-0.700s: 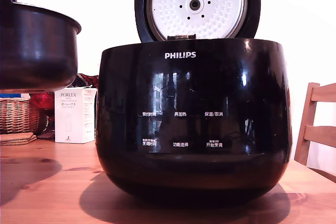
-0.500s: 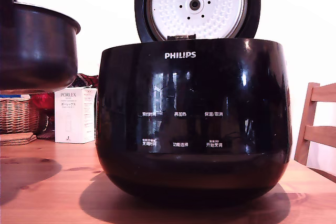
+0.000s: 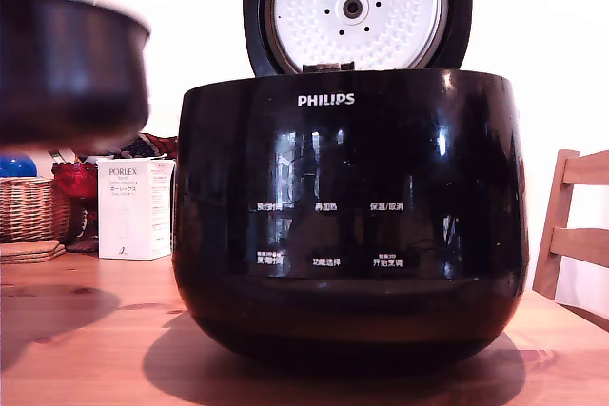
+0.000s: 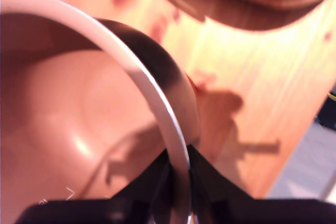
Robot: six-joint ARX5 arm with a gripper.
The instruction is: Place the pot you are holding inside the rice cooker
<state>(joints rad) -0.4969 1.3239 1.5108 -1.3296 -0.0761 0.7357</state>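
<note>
Wooden table [image 3: 86, 339] fills the lower part of the exterior frame, and a bright white wall stands behind it. In the middle of the frame sits the rice cooker [image 3: 350, 221], glossy black, with its lid [image 3: 357, 9] raised upright at the top centre so that the white dimpled plate faces us. At the left edge of the frame I see a basket [image 3: 33, 208] and a white box [image 3: 134, 208] near it, and at the right edge a part of a wooden chair [image 3: 576, 225].

The pot [image 3: 71, 68] hangs in the upper left of the exterior frame, blurred, clear of the table and well apart from the cooker. Its rim looks higher than the cooker's top edge.

In the wrist picture the gripper [image 4: 178, 171] is closed on the thin rim of the pot [image 4: 79, 124], with 1 dark finger on the inner side and 1 on the outer side, at the lower centre of that frame.

I judge the task to be at a middle stage: the pot is held and lifted, and the lid is already open. What is left is to bring the pot over the opening, lower it inside and release it.
</note>
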